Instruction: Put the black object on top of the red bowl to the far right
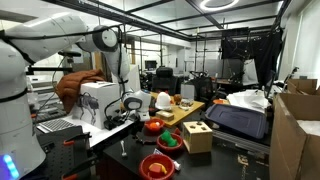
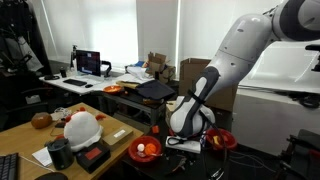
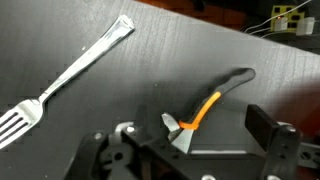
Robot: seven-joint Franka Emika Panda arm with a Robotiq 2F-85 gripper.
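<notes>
1. End effector (image 3: 188,130) is seen with its fingers (image 3: 268,130) spread apart, clamped on nothing, and held low over the dark worktop (image 3: 110,110).
2. A black-handled utensil (image 3: 232,80) with an orange strip is seen lying on the worktop between the fingers, its metal blade nearest the camera.
3. A fork (image 3: 70,70) is laid apart from the utensil, off to one side.
4. The black object can be picked out with certainty in the wrist view.
5. Red bowls (image 1: 146,165) (image 2: 134,150) are seen near the end effector in both exterior views.
</notes>
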